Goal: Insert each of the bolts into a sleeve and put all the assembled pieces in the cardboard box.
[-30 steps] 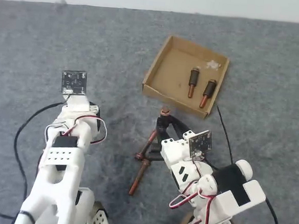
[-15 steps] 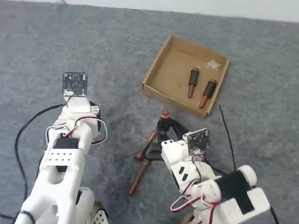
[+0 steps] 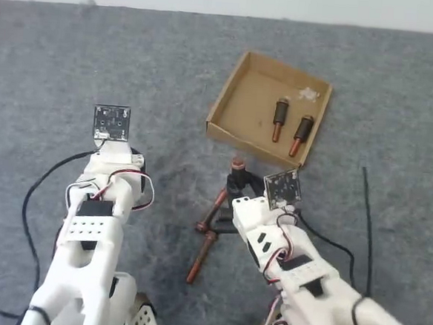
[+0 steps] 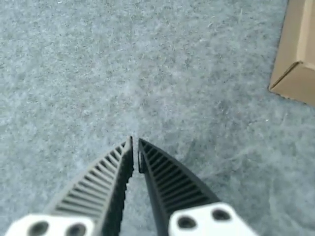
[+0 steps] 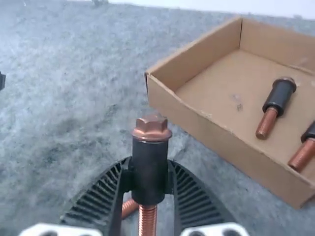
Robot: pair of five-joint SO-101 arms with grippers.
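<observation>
Your right end effector (image 5: pixel 147 172) faces the cardboard box (image 5: pixel 211 130).
It grips the sleeved bolt (image 5: pixel 149 147), head pointing up; left end effector (image 4: pixel 135 143) closed on nothing, farther off.

Jaws pressed together over grey carpet (image 4: pixel 98 73), cardboard box (image 4: pixel 298 64) corner nearby.

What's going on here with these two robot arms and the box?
The right pincer is shut on an upright bolt-and-sleeve piece, just short of the cardboard box. Two assembled pieces already lie inside the box. More bolts lie on the carpet beside that arm. The left pincer is shut on nothing, over bare carpet.
</observation>
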